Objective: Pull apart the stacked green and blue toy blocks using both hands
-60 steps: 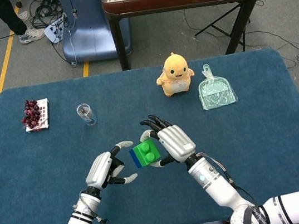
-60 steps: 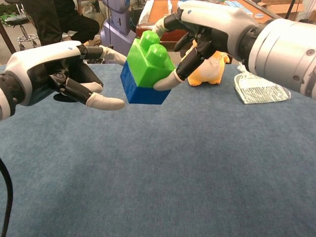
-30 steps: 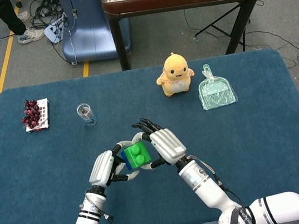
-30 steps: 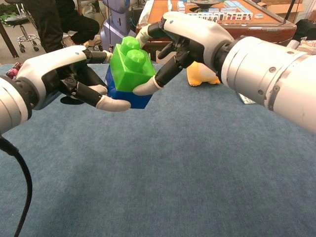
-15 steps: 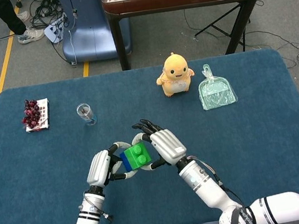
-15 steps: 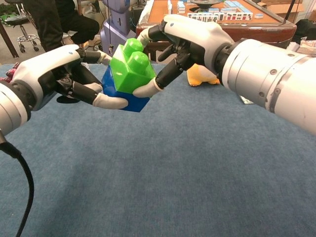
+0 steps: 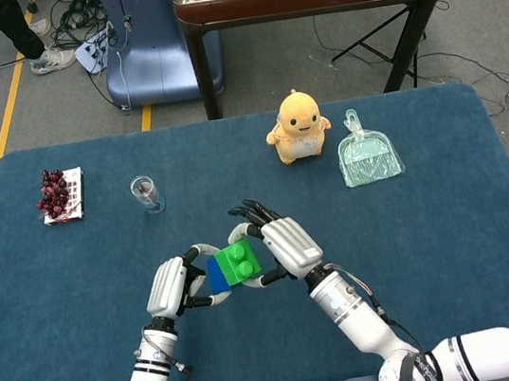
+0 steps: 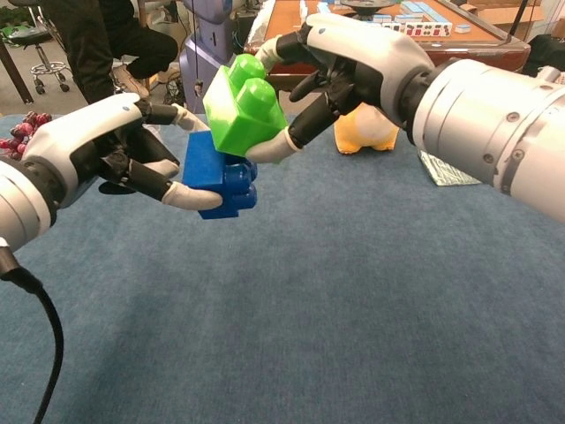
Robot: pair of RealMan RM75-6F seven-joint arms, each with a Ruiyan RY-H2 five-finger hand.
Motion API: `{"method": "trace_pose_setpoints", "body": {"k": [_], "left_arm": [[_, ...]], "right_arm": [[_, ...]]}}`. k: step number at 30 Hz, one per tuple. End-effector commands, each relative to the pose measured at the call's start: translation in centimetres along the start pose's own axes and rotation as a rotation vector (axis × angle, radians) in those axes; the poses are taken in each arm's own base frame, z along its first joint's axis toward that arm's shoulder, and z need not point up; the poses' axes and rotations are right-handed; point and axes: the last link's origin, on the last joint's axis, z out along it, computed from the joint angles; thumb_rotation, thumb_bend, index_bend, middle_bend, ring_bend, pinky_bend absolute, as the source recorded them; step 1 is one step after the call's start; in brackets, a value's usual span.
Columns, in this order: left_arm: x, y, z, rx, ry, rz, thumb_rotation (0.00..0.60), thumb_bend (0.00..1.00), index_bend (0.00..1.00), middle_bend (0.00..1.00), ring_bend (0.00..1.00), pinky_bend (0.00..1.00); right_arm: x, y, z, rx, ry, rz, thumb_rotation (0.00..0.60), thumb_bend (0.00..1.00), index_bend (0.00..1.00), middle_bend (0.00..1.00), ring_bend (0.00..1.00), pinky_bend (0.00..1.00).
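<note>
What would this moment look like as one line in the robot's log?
left hand: holds blue toy block | right hand: holds green toy block | blocks: tilted apart

The left hand (image 8: pixel 106 155) covers the near-left side of the blue block (image 8: pixel 216 177) in the chest view, and its forearm runs off the picture's left edge. The right hand (image 8: pixel 357 62) hides the far side of the green block (image 8: pixel 243 106), and most of the yellow duck toy (image 8: pixel 375 128) behind it. The grapes (image 8: pixel 22 132) near the table's (image 8: pixel 353 309) far left corner are cut by the frame edge there. Whether the two blocks touch cannot be told.
</note>
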Motion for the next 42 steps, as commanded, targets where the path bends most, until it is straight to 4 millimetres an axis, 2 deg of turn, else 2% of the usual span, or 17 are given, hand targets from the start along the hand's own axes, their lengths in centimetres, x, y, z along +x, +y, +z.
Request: {"method": "trace_pose_setpoints", "body": {"k": [1, 6, 10, 14, 16, 18, 20, 23, 26, 30, 35, 39, 42], "left_arm": [[-0.2, -0.2, 0.0, 0.003, -0.004, 0.015, 0.6, 0.11, 0.89, 1.0, 1.0, 1.0], [-0.6, -0.4, 0.0, 0.008, -0.021, 0.036, 0.6, 0.11, 0.88, 1.0, 1.0, 1.0], [-1.1, -0.3, 0.1, 0.002, -0.045, 0.07, 0.6, 0.11, 0.87, 1.0, 1.0, 1.0], [-1.9, 0.3, 0.0, -0.015, -0.089, 0.092, 0.6, 0.11, 0.81, 1.0, 1.0, 1.0], [-2.2, 0.8, -0.1, -0.034, -0.101, 0.105, 0.6, 0.11, 0.78, 1.0, 1.0, 1.0], [-2.4, 1.5, 0.0, -0.062, -0.096, 0.132, 0.6, 0.11, 0.72, 1.0, 1.0, 1.0], [-2.6, 2.0, 0.2, -0.078, -0.084, 0.148, 0.6, 0.11, 0.61, 1.0, 1.0, 1.0], [-2.8, 2.6, 0.3, -0.103, -0.062, 0.173, 0.6, 0.11, 0.47, 1.0, 1.0, 1.0], [-2.8, 2.8, 0.2, -0.117, -0.05, 0.2, 0.6, 0.11, 0.36, 1.0, 1.0, 1.0], [-2.4, 2.7, 0.0, -0.128, -0.025, 0.223, 0.6, 0.08, 0.3, 1.0, 1.0, 1.0], [-1.3, 2.0, -0.5, -0.12, -0.011, 0.253, 0.6, 0.06, 0.29, 1.0, 1.0, 1.0], [0.4, 0.6, -1.3, -0.1, 0.013, 0.313, 0.6, 0.06, 0.28, 1.0, 1.0, 1.0], [2.6, -0.9, -2.3, -0.086, 0.067, 0.374, 0.6, 0.06, 0.28, 1.0, 1.0, 1.0]], "right_arm": [[0.6, 0.4, -0.2, -0.001, 0.02, -0.008, 0.6, 0.06, 0.58, 0.13, 0.0, 0.16], [1.3, 2.4, -0.7, -0.048, 0.038, -0.112, 0.6, 0.07, 0.59, 0.13, 0.0, 0.16], [1.3, 5.1, -1.3, -0.121, 0.033, -0.191, 0.6, 0.07, 0.59, 0.14, 0.0, 0.16], [0.8, 7.6, -1.9, -0.192, -0.003, -0.219, 0.6, 0.06, 0.58, 0.13, 0.0, 0.16], [0.5, 8.4, -2.1, -0.222, -0.035, -0.224, 0.6, 0.06, 0.54, 0.12, 0.0, 0.16], [0.3, 9.1, -2.3, -0.248, -0.068, -0.22, 0.6, 0.06, 0.45, 0.11, 0.0, 0.16], [0.3, 9.5, -2.5, -0.259, -0.08, -0.224, 0.6, 0.05, 0.3, 0.09, 0.0, 0.16], [0.5, 9.7, -2.6, -0.264, -0.077, -0.229, 0.6, 0.04, 0.14, 0.09, 0.0, 0.16], [0.9, 9.7, -2.8, -0.261, -0.067, -0.228, 0.6, 0.03, 0.03, 0.09, 0.0, 0.16], [1.6, 9.7, -3.2, -0.252, -0.053, -0.236, 0.6, 0.01, 0.0, 0.09, 0.0, 0.16], [2.6, 9.8, -4.0, -0.246, -0.041, -0.292, 0.6, 0.01, 0.0, 0.07, 0.0, 0.15], [4.0, 10.0, -5.2, -0.256, -0.02, -0.344, 0.6, 0.01, 0.0, 0.07, 0.0, 0.15], [5.4, 10.6, -6.5, -0.279, 0.007, -0.383, 0.6, 0.01, 0.0, 0.07, 0.0, 0.14]]}}
